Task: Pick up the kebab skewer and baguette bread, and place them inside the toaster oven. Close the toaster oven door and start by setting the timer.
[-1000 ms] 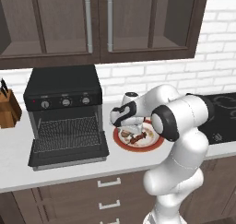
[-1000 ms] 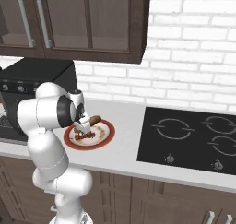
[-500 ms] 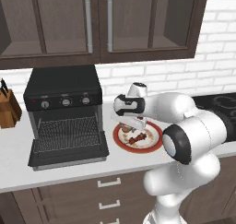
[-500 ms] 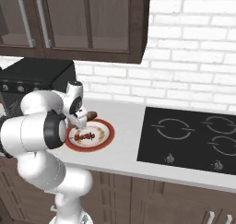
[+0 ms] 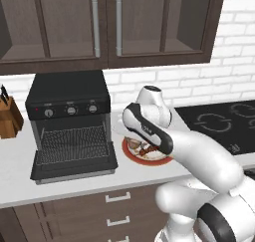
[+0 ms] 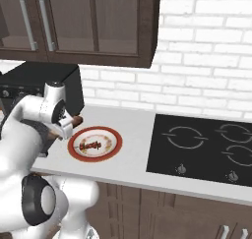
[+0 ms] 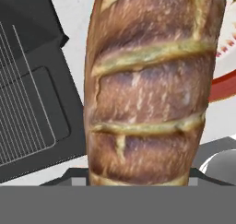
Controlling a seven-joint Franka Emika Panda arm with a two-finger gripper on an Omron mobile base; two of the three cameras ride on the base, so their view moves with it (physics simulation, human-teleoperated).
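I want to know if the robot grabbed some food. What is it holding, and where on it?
The gripper holds the small brown baguette bread, lifted off the red-rimmed plate. It seems gripped around its middle; the exact contact is hidden.

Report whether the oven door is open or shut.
Open. The door lies flat on the counter, and the wire rack inside shows.

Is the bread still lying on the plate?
No, the baguette bread is lifted up in the fingers, and just the kebab skewer lies on the plate.
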